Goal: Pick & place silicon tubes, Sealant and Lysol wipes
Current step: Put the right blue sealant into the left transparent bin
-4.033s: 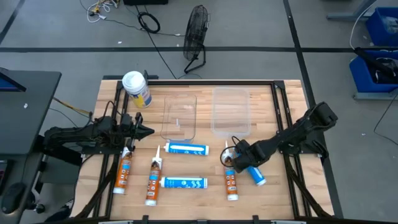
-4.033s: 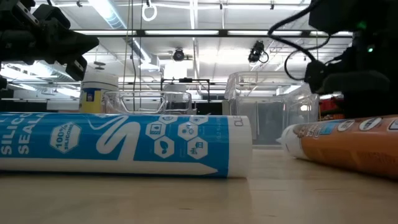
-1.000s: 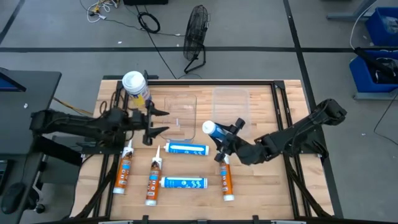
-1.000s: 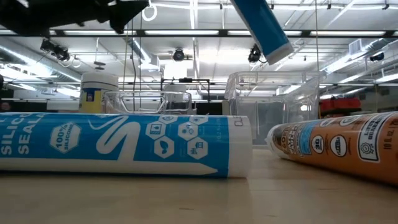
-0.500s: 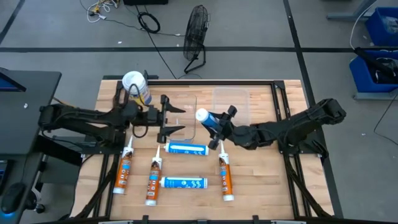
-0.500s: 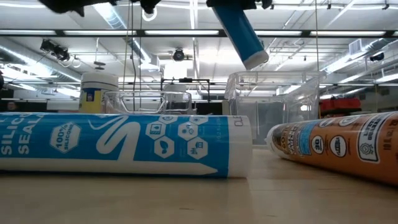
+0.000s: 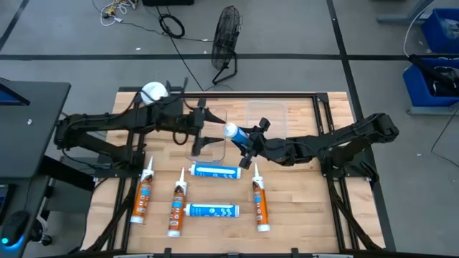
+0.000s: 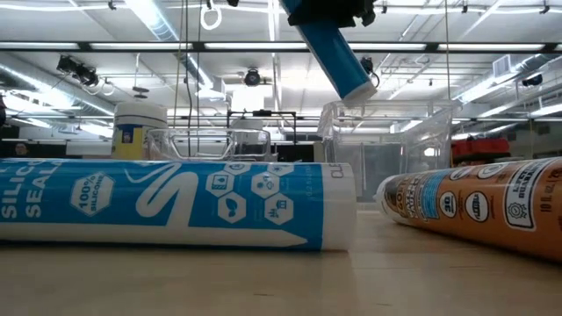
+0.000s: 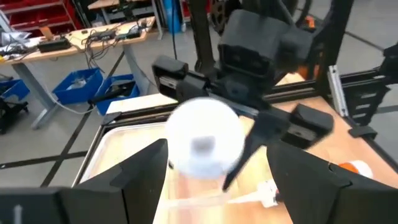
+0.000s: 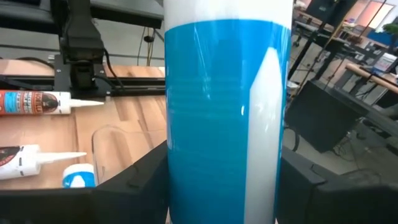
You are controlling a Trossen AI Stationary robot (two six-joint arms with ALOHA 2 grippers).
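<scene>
At the near edge of the desk [image 7: 301,215] a blue silicone sealant tube [image 7: 212,211] lies on its side, and the low view shows the same tube [image 8: 176,206] broadside, filling the foreground. Left of it lie two orange-labelled sealant tubes, one nearer the middle [image 7: 176,206] and one nearer the left edge [image 7: 144,196], nozzles pointing far. Right of it lies a third orange sealant tube [image 7: 259,204], also nozzle-far (its label end shows at the right of the low view [image 8: 474,211]). Just beyond the near blue tube rests a second blue silicone tube [image 7: 215,171], on its side.

Farther in, the right gripper [image 7: 250,145] is clenched on a blue-and-white silicone tube [image 7: 237,134], held tilted in the air over the right edge of the smaller clear bin [image 7: 208,136]; the right wrist view shows that tube [image 10: 227,112] between the fingers. The left gripper [image 7: 204,132] hangs over the same bin with its fingers spread apart and nothing between them, facing the held tube's white end [image 9: 204,137]. The larger clear bin [image 7: 267,129] stands to the right, beside the smaller one.

At the far left corner the Lysol wipes [image 7: 153,92] stand upright on the desk, partly hidden by the left arm, well apart from both grippers.
</scene>
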